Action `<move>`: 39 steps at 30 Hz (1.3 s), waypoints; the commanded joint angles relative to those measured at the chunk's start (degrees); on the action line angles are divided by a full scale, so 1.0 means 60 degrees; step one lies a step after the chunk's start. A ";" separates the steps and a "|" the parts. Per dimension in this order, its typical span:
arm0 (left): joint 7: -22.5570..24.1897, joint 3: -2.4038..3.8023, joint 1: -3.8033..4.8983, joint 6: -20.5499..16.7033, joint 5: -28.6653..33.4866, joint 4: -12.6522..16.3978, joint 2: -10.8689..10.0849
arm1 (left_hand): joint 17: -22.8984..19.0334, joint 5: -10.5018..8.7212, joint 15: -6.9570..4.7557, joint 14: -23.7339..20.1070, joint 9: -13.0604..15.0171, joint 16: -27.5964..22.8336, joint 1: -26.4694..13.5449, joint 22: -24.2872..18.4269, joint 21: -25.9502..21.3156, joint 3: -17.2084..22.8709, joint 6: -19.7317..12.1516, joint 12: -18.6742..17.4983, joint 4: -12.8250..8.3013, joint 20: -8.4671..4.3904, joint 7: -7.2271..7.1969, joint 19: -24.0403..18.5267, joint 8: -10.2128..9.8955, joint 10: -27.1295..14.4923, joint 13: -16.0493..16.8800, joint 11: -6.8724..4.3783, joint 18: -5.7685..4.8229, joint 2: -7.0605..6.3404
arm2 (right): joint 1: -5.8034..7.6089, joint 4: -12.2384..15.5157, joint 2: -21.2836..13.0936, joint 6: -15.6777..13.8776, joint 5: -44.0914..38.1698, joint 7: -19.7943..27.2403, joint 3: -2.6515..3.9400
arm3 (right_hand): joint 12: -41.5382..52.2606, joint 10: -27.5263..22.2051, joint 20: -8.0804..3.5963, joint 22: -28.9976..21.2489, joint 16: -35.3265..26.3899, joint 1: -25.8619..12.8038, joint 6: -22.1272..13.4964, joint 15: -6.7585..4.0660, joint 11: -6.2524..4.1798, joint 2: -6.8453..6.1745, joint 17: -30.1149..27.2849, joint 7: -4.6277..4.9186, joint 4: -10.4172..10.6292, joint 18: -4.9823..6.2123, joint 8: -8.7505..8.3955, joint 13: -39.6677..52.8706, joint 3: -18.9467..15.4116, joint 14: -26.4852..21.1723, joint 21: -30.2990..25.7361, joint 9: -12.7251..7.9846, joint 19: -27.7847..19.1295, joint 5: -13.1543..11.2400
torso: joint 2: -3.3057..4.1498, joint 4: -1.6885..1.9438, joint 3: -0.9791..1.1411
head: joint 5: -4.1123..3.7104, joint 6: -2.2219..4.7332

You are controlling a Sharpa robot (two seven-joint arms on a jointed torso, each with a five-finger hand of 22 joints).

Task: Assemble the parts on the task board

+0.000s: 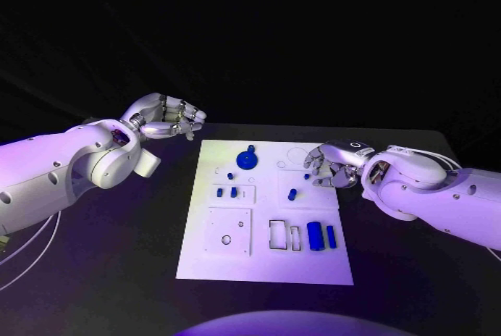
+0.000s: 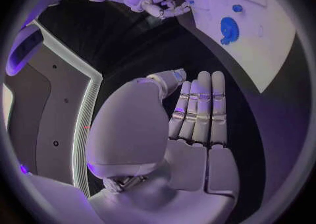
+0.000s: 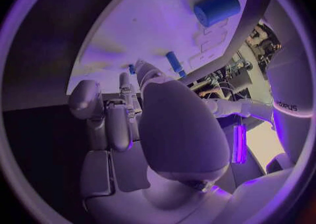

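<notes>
White board (image 1: 209,256) flat mid-table (image 1: 94,278), long side running away from robot. Blue parts on it: round disc piece (image 1: 246,159) near far end, two small blocks (image 1: 226,192) in a framed recess on left half, short peg (image 1: 292,194) at centre-right, fat cylinder (image 1: 314,235) and thin bar (image 1: 331,237) side by side at near right, next to empty rectangular cut-outs.

Left hand (image 1: 167,117) off the board, beyond its far left corner, raised. Fingers (image 2: 200,108) loosely curled, side by side, holding nothing.

Right hand (image 1: 332,164) at board's right edge, over far-right area, fingers curled inward. Small blue bit near fingertips; cannot tell if grasped.
</notes>
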 commanded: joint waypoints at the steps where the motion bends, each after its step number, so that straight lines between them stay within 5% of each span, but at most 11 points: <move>1: 0.0748 0.0000 0.0004 -0.0378 0.1032 0.0104 -0.0005 | -0.0021 0.0014 -0.0010 -0.0063 0.0007 -0.0060 -0.0028 -0.0021 -0.0047 -0.0020 0.0001 0.0035 -0.0061 0.0006 -0.0032 -0.0081 0.0054 -0.0032 -0.0001 0.0026 0.0130 0.0098 | -0.0047 0.0013 0.0078 0.0179 -0.1226 -0.0473 0.0000 | -0.0107 0.0120 -0.0026 0.0045 0.0053 -0.0020 0.0418 -0.0061 -0.0001 -0.0083 0.0036 -0.0144 0.0003 0.0020 -0.0085 -0.0113 0.0141 0.0364 0.0070 -0.0020 0.0091 0.0044 | 0.0001 0.0001 0.0006 | -0.0020 -0.0004; 14: 0.0877 -0.0017 -0.0001 -0.0358 0.0890 0.0195 -0.0004 | -0.0032 0.0015 0.0012 -0.0084 0.0007 -0.0095 -0.0068 -0.0043 -0.0086 -0.0045 -0.0016 0.0039 -0.0059 0.0021 -0.0020 -0.0103 0.0066 -0.0127 -0.0015 0.0047 0.0124 0.0114 | -0.0188 -0.0136 0.0380 0.0096 -0.1109 -0.0408 0.0000 | -0.0515 0.0556 0.0104 0.0169 0.0103 -0.0169 0.0924 0.0065 0.0141 0.0068 0.0062 0.0010 -0.0046 -0.0001 -0.0180 -0.0612 0.1361 0.0362 0.0121 -0.0044 0.0148 -0.0395 | 0.0012 0.0007 0.0010 | -0.0005 -0.0063; 33: 0.0752 -0.0032 -0.0001 -0.0309 0.0801 0.0242 -0.0025 | -0.0027 0.0017 0.0026 -0.0071 -0.0007 -0.0096 -0.0085 -0.0062 -0.0115 -0.0072 -0.0094 0.0049 -0.0076 0.0036 0.0007 -0.0096 0.0050 -0.0243 -0.0030 0.0071 0.0127 0.0130 | -0.0336 -0.0429 0.0686 0.0290 -0.1273 -0.0697 -0.0001 | -0.0792 0.0889 0.0117 0.0256 0.0113 -0.0631 0.1446 0.0009 0.0082 0.0136 0.0036 -0.0061 -0.0308 0.0007 -0.0040 -0.0821 0.2562 0.0338 0.0100 0.0083 0.0149 -0.0641 | 0.0005 0.0006 0.0001 | -0.0010 -0.0113; 39: 0.0710 -0.0033 -0.0001 -0.0301 0.0783 0.0263 -0.0048 | -0.0026 0.0019 0.0030 -0.0068 -0.0013 -0.0096 -0.0083 -0.0066 -0.0119 -0.0076 -0.0122 0.0053 -0.0085 0.0039 0.0016 -0.0091 0.0042 -0.0274 -0.0034 0.0079 0.0128 0.0133 | -0.0369 -0.0442 0.0716 0.0381 -0.1376 -0.0884 0.0000 | -0.0845 0.1033 0.0091 0.0280 0.0102 -0.0900 0.1581 -0.0043 0.0021 0.0358 0.0013 -0.0153 -0.0435 0.0011 0.0105 -0.0814 0.3022 0.0328 0.0077 0.0204 0.0155 -0.0974 | 0.0005 0.0007 -0.0002 | -0.0009 -0.0143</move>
